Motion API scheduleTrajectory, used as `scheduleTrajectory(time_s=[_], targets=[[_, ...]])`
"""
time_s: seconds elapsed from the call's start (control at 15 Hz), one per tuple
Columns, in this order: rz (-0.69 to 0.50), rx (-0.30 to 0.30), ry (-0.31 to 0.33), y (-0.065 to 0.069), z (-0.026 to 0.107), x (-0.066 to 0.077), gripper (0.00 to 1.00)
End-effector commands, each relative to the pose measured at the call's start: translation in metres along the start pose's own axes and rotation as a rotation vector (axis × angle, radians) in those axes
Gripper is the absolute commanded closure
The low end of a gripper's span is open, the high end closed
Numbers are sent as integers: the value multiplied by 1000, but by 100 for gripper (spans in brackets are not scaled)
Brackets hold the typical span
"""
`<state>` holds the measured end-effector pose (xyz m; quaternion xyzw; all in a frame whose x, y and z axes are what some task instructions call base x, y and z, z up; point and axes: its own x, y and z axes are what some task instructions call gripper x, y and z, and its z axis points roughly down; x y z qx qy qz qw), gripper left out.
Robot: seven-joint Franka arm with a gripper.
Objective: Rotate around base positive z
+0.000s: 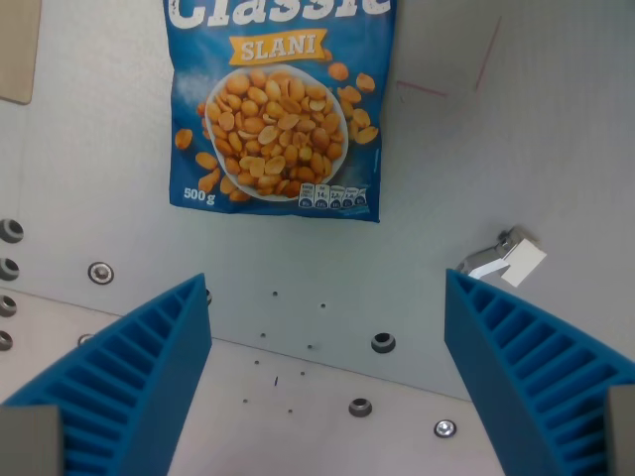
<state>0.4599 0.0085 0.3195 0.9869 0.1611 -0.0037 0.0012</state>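
One bag of peanuts (280, 109) lies flat on the grey table (446, 149), in the upper middle of the wrist view, its top edge cut off by the frame. Its long axis runs up and down the view, with the print reading upright and the bottom seam toward the camera. The end effector (327, 322) hangs above the table with its two blue fingers (139, 367) spread wide apart, holding nothing, the bag well beyond their tips. A small white bracket (508, 256) sits at the wrist view's right, several screws (383, 343) dot the table nearby, and a tan panel corner (18, 50) shows at upper left.

Glossy plastic peanut bag (281, 109), matt grey metal table (456, 129), ribbed blue plastic fingers (134, 372)
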Motion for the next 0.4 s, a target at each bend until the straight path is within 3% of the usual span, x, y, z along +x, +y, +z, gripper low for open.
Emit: scheduleTrajectory(time_s=[0.07,0.4], targets=[[-168,-5,4,0,-2,0,0],[-235,-5,4,0,-2,0,0]])
